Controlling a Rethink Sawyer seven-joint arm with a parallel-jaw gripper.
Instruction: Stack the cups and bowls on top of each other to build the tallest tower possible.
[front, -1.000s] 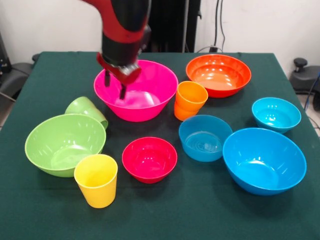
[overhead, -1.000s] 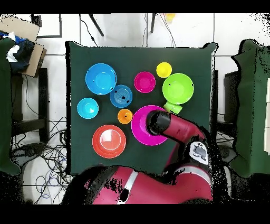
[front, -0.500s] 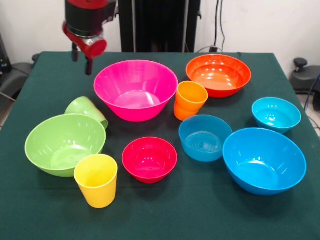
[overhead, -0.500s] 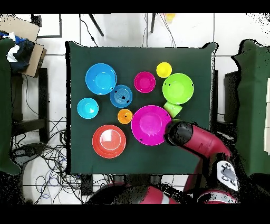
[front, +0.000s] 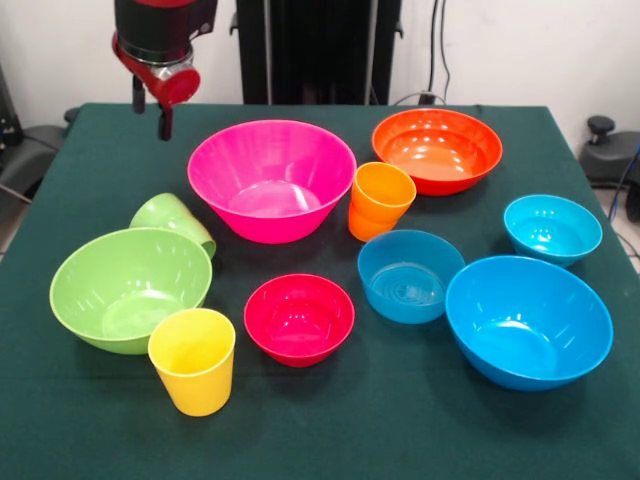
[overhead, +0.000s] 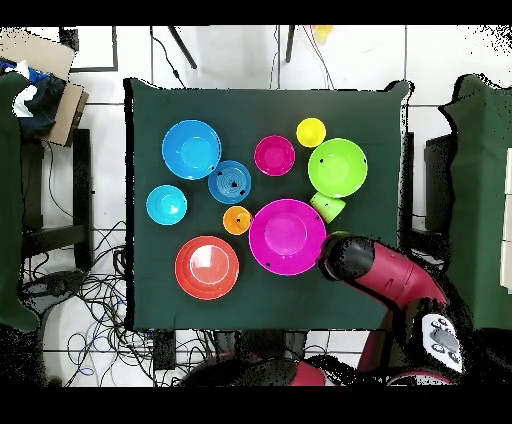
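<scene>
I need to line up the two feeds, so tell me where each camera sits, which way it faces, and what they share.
Front view: across the table from the robot, facing it; the arm's hand hangs top left, beyond the pink bowl.
Overhead view: above the table, looking straight down, robot base at the bottom; the red arm enters lower right.
Shared: the pink bowl and other dishes, turned half round.

Sawyer arm (front: 163, 22): glossy red shell over a black cylindrical wrist section, ending in a red rounded collar with a pale metallic ring. Gripper (front: 151, 110): 2 slim black fingers (front: 164, 122) projecting from the collar. Overhead view: arm (overhead: 385, 280) appears as rounded red segments with a black end cap and a light grey panel bearing small dark marks.
</scene>
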